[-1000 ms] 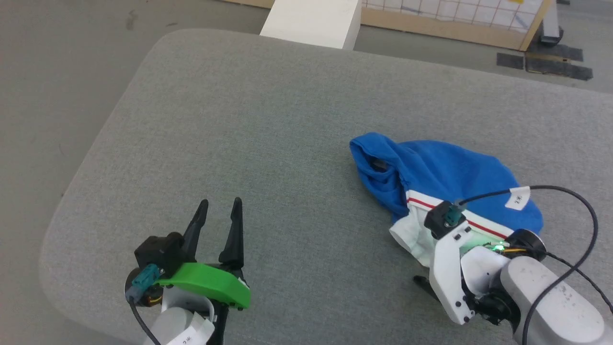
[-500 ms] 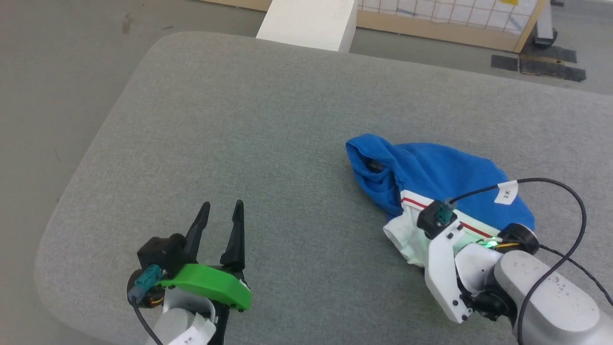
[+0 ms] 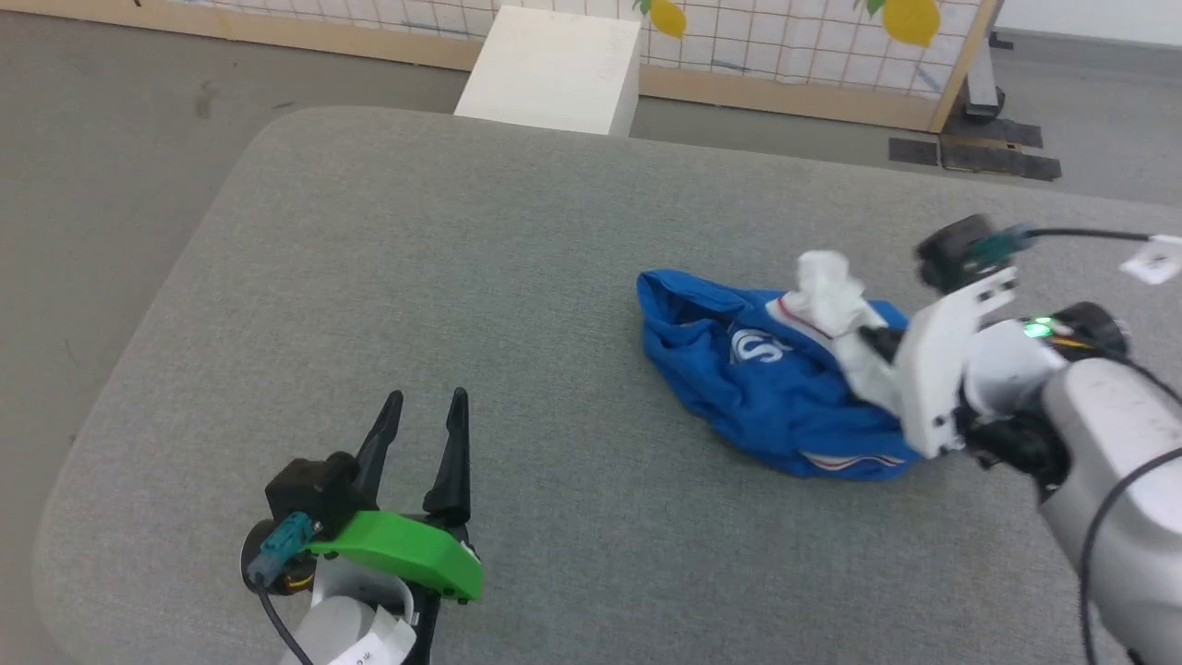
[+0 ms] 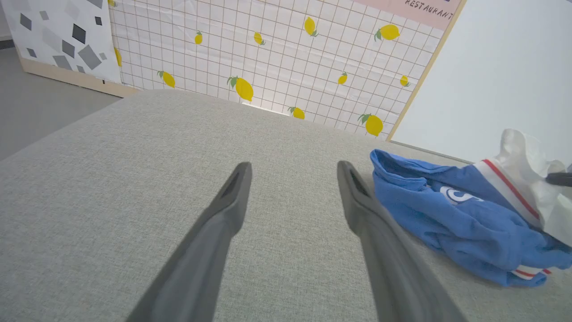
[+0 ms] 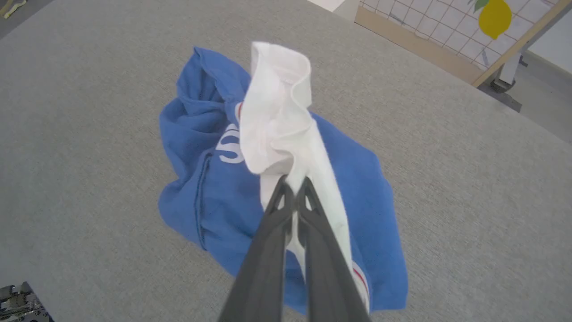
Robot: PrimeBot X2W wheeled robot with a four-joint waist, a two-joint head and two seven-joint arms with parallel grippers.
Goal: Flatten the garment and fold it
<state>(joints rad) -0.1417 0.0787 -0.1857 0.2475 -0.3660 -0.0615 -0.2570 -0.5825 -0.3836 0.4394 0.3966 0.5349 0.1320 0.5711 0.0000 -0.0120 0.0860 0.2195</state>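
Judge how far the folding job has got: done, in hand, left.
Done: the right claw is shut on the garment by its white sleeve. In hand: the sleeve raised off the table. Left: flattening and folding; the blue body lies crumpled, the left claw open.

At the top right of my left wrist view I read "RESTAURANT" in dark capitals on a pink sign [image 4: 424, 4]. On the blue garment [image 3: 766, 406], the white print [image 3: 753, 349] shows one curved letter, perhaps an S. The paper tag [image 3: 1148, 262] on my right arm's cable is too blurred to read.
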